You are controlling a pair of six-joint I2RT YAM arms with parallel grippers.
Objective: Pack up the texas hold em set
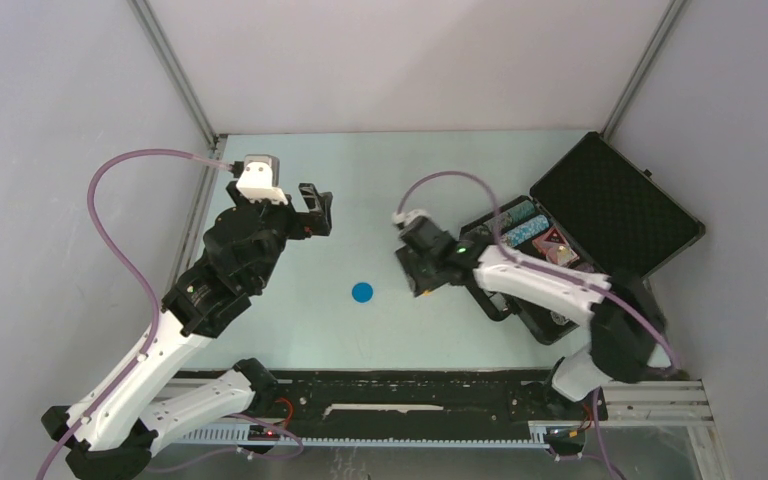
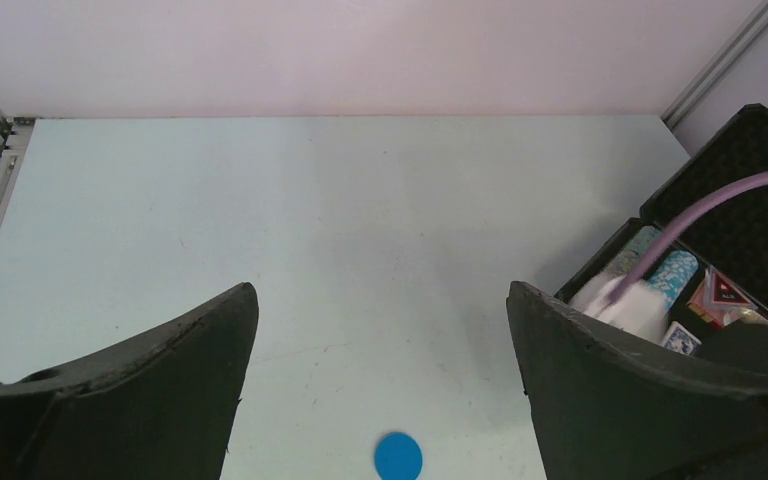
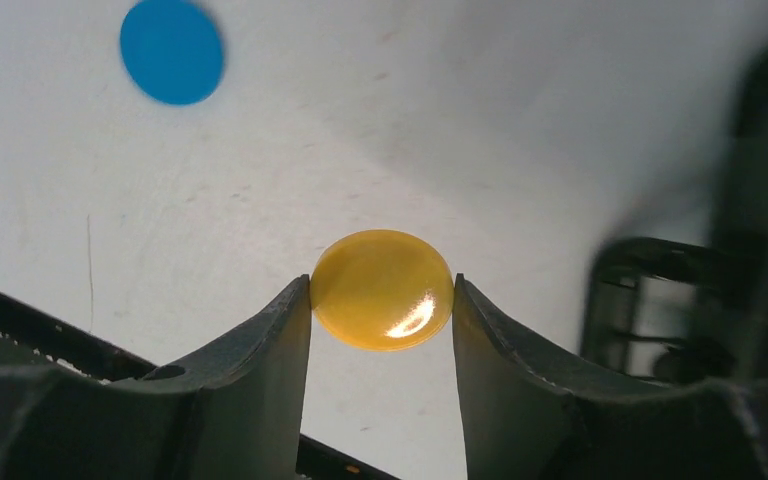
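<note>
— So, left side first: what have you got?
— My left end effector [image 1: 315,212] hangs over the far left of the worktop [image 1: 380,170], fingers spread wide with nothing in them. The blue disc [image 1: 362,292] lies flat in the middle, on its own.
— And the right?
— My right end effector [image 3: 381,290] is pinching the yellow disc [image 3: 381,275] edge to edge, just right of the blue one. It's off the surface.
— Which step?
— Loose pieces into the case, I reckon. The case [image 1: 615,205] sits open at the far right, with chips [image 1: 526,232] and a red pack of cards in it.
— Next?
— Carry the yellow disc right, over the rim, and release above a free pocket. Then the blue one.
</note>
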